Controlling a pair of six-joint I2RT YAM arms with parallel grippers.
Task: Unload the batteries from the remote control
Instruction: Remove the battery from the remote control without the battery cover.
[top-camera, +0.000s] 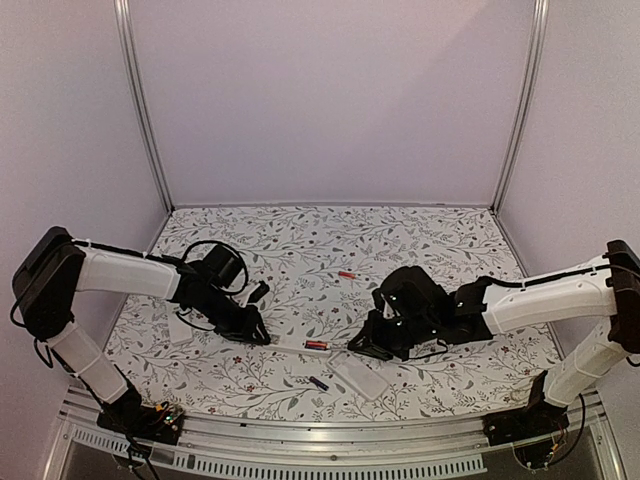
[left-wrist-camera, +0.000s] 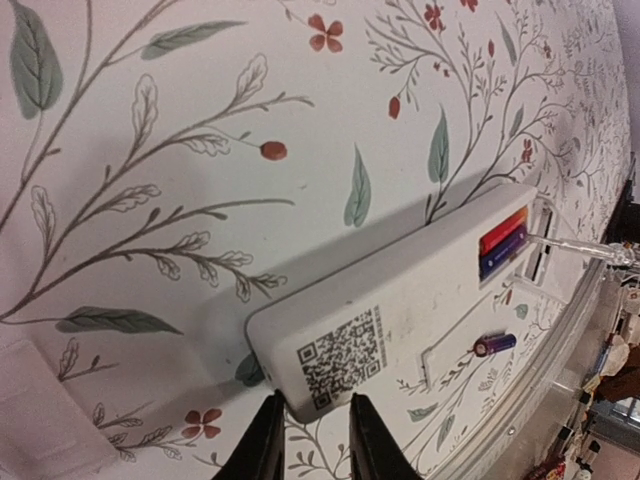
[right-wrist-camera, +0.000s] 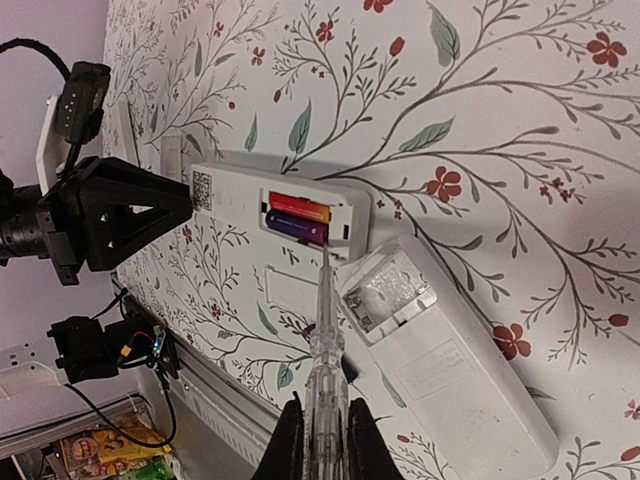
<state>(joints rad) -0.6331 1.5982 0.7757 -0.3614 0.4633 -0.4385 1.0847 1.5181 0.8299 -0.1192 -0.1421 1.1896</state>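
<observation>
The white remote control (left-wrist-camera: 400, 310) lies back-up with its compartment uncovered. Two batteries (left-wrist-camera: 503, 240), one red and one purple, sit inside it side by side (right-wrist-camera: 298, 218). My left gripper (left-wrist-camera: 312, 440) pinches the remote's QR-code corner, one finger on each edge. My right gripper (right-wrist-camera: 320, 445) is shut on a clear stick-like tool (right-wrist-camera: 325, 340), whose metal tip touches the compartment's edge by the purple battery. From above, the remote (top-camera: 305, 346) lies between the left gripper (top-camera: 256, 335) and the right gripper (top-camera: 362, 346). A loose purple battery (left-wrist-camera: 495, 345) lies on the cloth beside the remote.
A second white remote (right-wrist-camera: 470, 370) with an empty compartment lies just right of the tool. A flat battery lid (right-wrist-camera: 295, 295) rests near it. A red battery (top-camera: 346, 273) lies farther back. The table's metal front rail (top-camera: 330, 440) runs in front of both grippers.
</observation>
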